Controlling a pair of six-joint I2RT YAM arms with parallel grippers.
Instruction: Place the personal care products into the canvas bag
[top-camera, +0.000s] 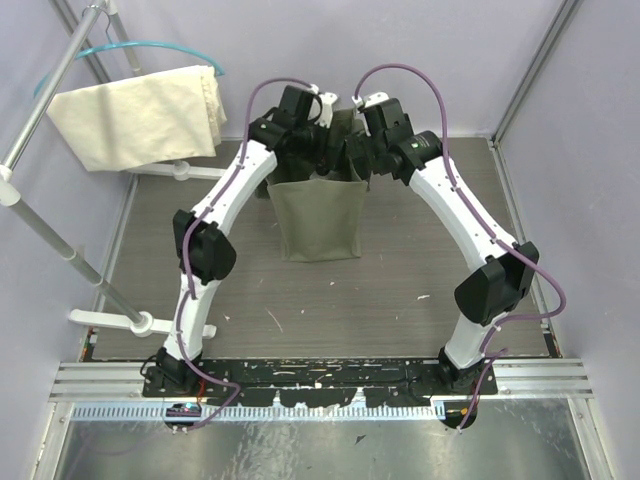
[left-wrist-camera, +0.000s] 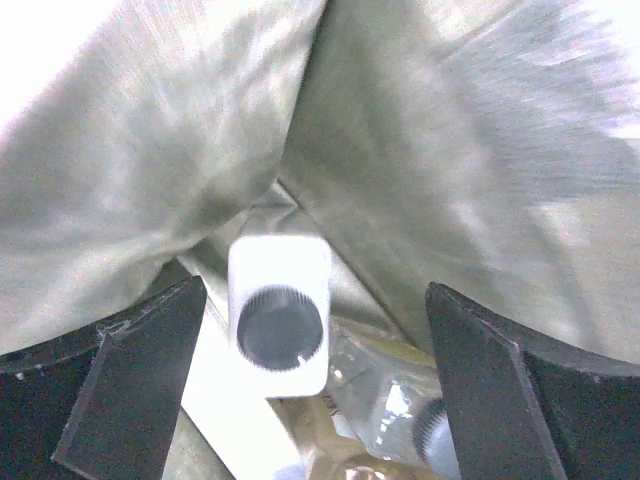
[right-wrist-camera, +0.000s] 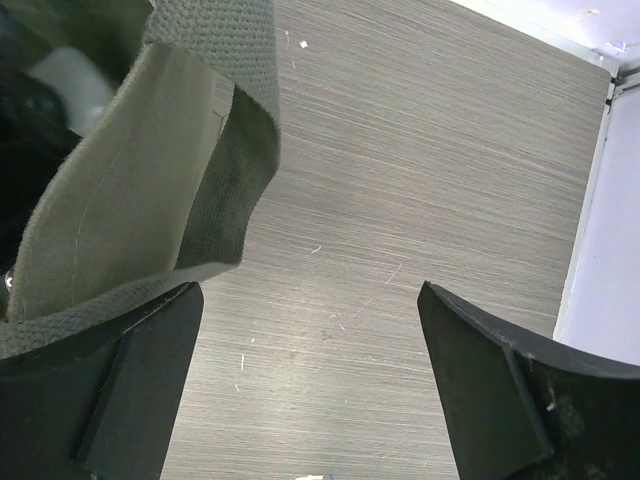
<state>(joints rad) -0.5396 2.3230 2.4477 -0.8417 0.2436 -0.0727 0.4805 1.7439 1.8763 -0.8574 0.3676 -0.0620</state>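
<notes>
Canvas bag (top-camera: 320, 215): soft, floppy walls. White bottle (left-wrist-camera: 279, 312) inside, clear bottle (left-wrist-camera: 395, 398) at its 4 o'clock; likely light, rigid, slick, so pinch flat sides. Left gripper (left-wrist-camera: 312, 300), right gripper (right-wrist-camera: 310, 300): spread, empty.

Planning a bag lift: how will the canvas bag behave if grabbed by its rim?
Probably floppy: the canvas bag shows creased walls inside, so its rim would likely sag. It stands upright, so perhaps some stiffness. The white bottle and clear bottle inside may shift.
</notes>
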